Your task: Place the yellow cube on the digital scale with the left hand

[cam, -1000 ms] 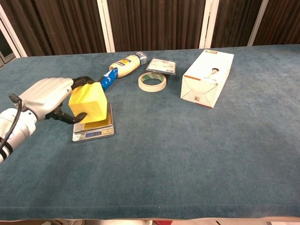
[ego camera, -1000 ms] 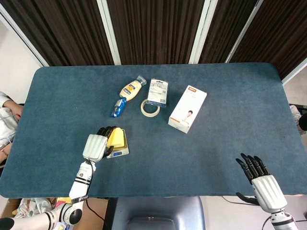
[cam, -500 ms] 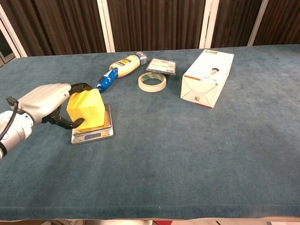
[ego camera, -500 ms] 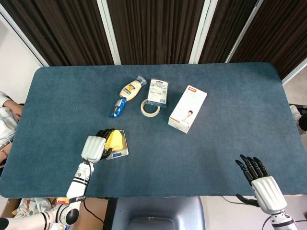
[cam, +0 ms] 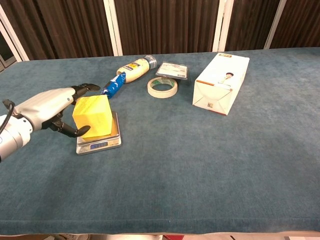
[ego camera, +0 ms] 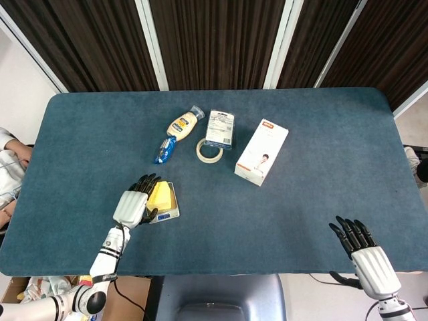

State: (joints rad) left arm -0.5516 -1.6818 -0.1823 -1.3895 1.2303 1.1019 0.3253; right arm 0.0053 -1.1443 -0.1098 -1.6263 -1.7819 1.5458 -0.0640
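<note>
- The left robot hand [cam: 50, 107] reaches in from the near left edge of the desk [cam: 210, 165], palm turned toward the yellow cube [cam: 93, 116]; its dark fingers [cam: 82, 89] are spread and extended rather than wrapped, one lying along the cube's top left edge and the thumb curling low beside the cube's left face. It looks loosened, holding nothing, though whether a fingertip touches the cube cannot be told.
- In the head view the same left robot hand [ego camera: 132, 204] lies just left of the cube [ego camera: 160, 194], its forearm running down toward the near desk edge.
- The yellow cube sits on the platform of the digital scale [cam: 98, 140], slightly toward the scale's left side, with the scale's display strip showing in front of it.
- Beyond the scale lie a blue packet [cam: 114, 85] and, further back, a yellow-labelled bottle [cam: 134, 69] on its side.
- To the right of the scale, farther back, are a roll of tape [cam: 162, 87] and a flat, mostly white-topped packet [cam: 172, 71] just behind it.
- Well to the right of the scale lies a white box [cam: 221, 82].
- The right robot hand [ego camera: 364, 251] is well away from the scale at the near right desk edge, back up, fingers straight and apart, holding nothing.
</note>
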